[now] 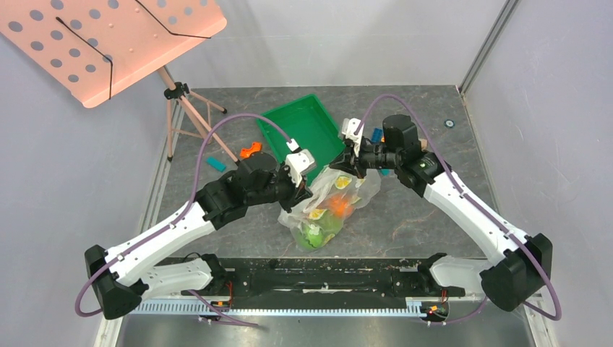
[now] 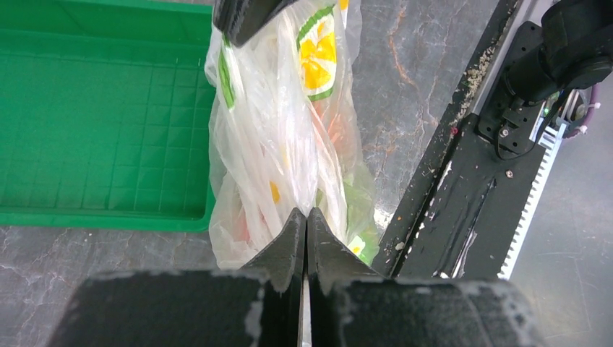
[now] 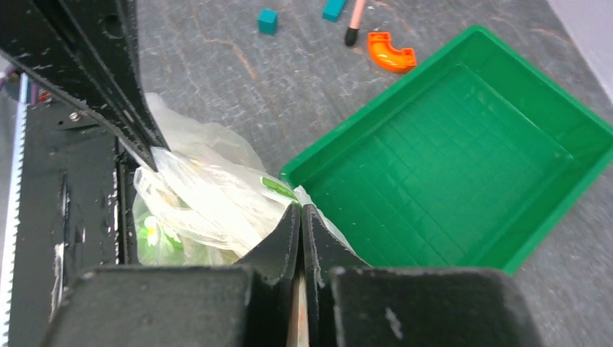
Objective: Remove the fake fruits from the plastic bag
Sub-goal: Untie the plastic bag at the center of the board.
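Note:
The clear plastic bag (image 1: pixel 327 206) with yellow-and-white citrus-slice prints hangs stretched between my two grippers, above the table just in front of the green tray. My left gripper (image 1: pixel 304 189) is shut on the bag's left edge; its closed tips (image 2: pixel 306 215) pinch the film (image 2: pixel 289 137). My right gripper (image 1: pixel 352 163) is shut on the bag's right upper edge, pinching film (image 3: pixel 209 195) at its tips (image 3: pixel 301 210). Inside the bag I see an orange fruit (image 1: pixel 338 207) and a green fruit (image 1: pixel 315 235) at the bottom. The other fruits are hidden in the folds.
A green rectangular tray (image 1: pixel 303 130) lies behind the bag, also in the left wrist view (image 2: pixel 94 116) and the right wrist view (image 3: pixel 463 152). An orange curved piece (image 1: pixel 249 151), teal blocks (image 1: pixel 215 163) and a tripod leg (image 1: pixel 195 119) are at the back left.

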`<state>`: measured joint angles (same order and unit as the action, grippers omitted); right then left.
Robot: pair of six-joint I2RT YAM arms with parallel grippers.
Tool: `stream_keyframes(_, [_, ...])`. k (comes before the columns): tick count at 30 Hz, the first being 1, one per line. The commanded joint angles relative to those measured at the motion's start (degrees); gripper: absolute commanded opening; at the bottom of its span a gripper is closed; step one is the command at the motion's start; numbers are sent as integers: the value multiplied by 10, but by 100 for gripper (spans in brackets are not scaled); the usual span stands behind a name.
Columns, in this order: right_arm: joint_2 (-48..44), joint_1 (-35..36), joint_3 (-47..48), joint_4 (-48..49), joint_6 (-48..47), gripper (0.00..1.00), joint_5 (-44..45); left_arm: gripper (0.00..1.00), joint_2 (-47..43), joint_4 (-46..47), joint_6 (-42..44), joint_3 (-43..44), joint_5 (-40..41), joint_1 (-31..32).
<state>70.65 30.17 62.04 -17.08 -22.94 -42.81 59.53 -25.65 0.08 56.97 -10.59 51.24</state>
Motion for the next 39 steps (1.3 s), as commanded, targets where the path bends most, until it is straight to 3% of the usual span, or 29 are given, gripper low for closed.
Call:
stream_keyframes(1, [-43,0,-3,62,38,0,84,2,-5,11,14,27,13,2])
stream_keyframes(7, [-112,-2,-51,166,137,0,231,2,-25,24,5,21,39,2])
stream_keyframes(24, [-190,-20,-134,212,425,0,544,2,-43,24,-14,6,73,1])
stream_keyframes(29, [-213,-23,-169,218,478,0,586,2,-45,26,-18,4,79,1])
stream_keyframes(32, [-227,-23,-191,249,475,0,555,14,-40,29,-19,8,73,1])
stream_keyframes(34, [-230,-23,-192,258,468,0,525,38,-31,34,-20,15,58,1])
stream_keyframes(36, [-228,-23,-189,259,459,0,503,51,-14,35,-14,34,35,1])
stream_keyframes(39, [-228,-23,-184,256,449,0,485,62,26,15,-5,75,12,1])
